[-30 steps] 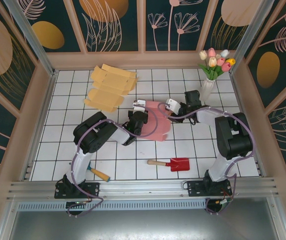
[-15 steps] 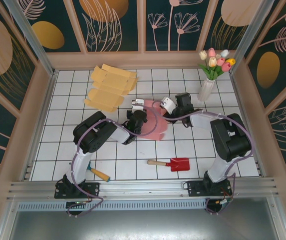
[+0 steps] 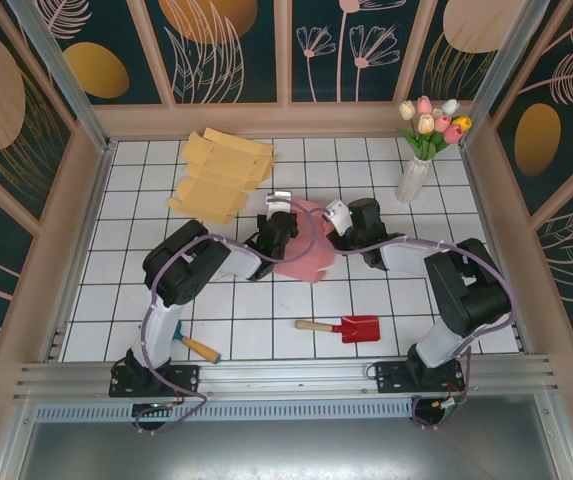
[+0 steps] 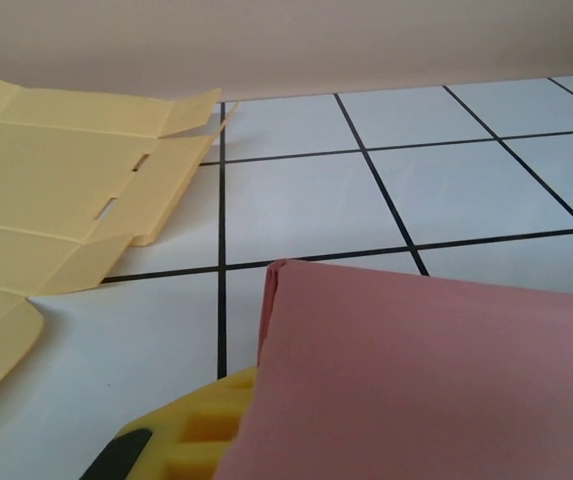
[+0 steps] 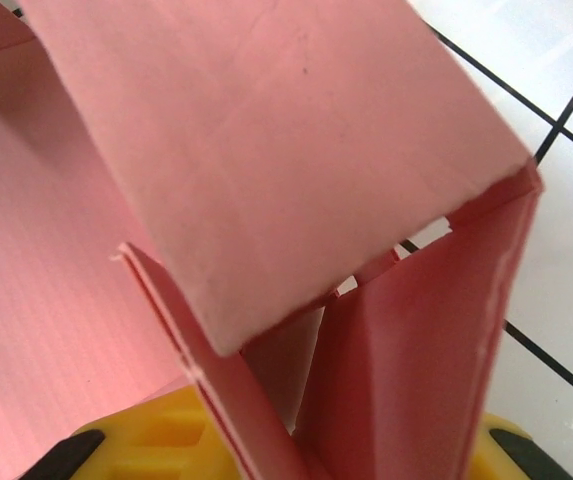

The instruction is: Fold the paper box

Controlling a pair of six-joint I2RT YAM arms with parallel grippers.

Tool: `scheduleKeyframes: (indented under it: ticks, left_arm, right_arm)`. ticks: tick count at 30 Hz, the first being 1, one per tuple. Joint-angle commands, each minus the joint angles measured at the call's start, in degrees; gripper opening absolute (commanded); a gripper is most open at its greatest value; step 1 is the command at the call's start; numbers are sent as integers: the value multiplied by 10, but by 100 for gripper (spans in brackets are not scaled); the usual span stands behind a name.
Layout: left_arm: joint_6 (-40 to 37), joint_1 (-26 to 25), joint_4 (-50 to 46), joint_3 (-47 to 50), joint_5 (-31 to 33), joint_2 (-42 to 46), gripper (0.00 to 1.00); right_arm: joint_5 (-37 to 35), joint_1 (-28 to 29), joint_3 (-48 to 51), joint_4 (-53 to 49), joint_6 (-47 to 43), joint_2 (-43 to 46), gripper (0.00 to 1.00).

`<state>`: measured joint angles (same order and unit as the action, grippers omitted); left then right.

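Overhead view: the pink paper box [image 3: 304, 252], partly folded, lies near the middle of the white-tiled bench [image 3: 126, 300], between the two arms. The left gripper [image 3: 287, 238] meets the box's left edge and the right gripper [image 3: 328, 236] its right edge. Behind and to the left, well apart from the box, lies a flat yellow cardboard blank [image 3: 221, 175]. A white vase of tulips [image 3: 418, 160] stands near the far right corner, and a small red shovel [image 3: 344, 327] with a wooden handle lies in front of the box. Left wrist view: a pink panel of the box [image 4: 436, 380] lies over one yellow finger [image 4: 191, 430]; the other finger is hidden, so whether this gripper is clamped cannot be told. The yellow blank lies beyond on the tiles. Right wrist view: raised pink panels of the box [image 5: 266, 150] meet at a folded corner, standing between the two yellow fingers [image 5: 136, 445], which sit apart on either side; whether they pinch the panels cannot be told.
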<state>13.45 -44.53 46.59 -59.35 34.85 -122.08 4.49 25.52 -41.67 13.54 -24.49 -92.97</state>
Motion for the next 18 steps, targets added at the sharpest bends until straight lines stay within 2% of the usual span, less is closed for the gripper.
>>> scheduleKeyframes:
  ticks: [1,5,18]
  left_arm:
    - [13,-15,-61,-19,-64,31,0]
    - [16,-15,-72,-14,-81,48,0]
    - [39,-17,-80,12,-88,80,0]
  right_arm:
    - [35,9,12,54,4,52,27]
    - [77,-12,33,66,29,95,22]
    - [125,-39,92,107,108,187,19]
